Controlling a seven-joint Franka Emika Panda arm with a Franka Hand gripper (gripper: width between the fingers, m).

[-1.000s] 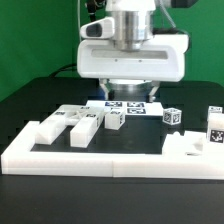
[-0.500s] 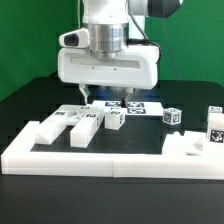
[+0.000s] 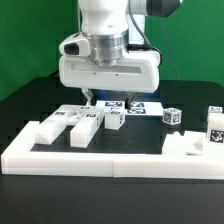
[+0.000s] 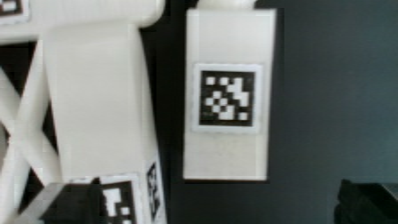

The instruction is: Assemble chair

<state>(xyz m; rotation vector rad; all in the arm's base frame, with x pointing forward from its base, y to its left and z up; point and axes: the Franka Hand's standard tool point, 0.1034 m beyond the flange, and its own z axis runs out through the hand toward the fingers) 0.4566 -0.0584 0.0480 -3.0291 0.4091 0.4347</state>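
The chair's loose white tagged parts lie on the black table. Two bars point(image 3: 62, 118) point(image 3: 86, 127) and a small block point(image 3: 115, 118) lie in the middle. A small cube point(image 3: 174, 116) and a tagged piece point(image 3: 214, 125) sit toward the exterior view's right. My gripper point(image 3: 107, 100) hangs just above the bars, behind them, open and empty. In the wrist view a tagged bar point(image 4: 228, 95) lies below the camera beside a wider white part point(image 4: 89, 110). The gripper point(image 4: 214, 205) shows only dark fingertips point(image 4: 368, 200) set far apart.
A long low white border rail point(image 3: 100, 155) runs along the front, with a raised block point(image 3: 185, 148) at the exterior view's right. The marker board point(image 3: 135, 106) lies flat behind the parts, under the gripper.
The gripper has moved toward the exterior view's left and sits slightly lower, now over the bars. The parts have not moved.
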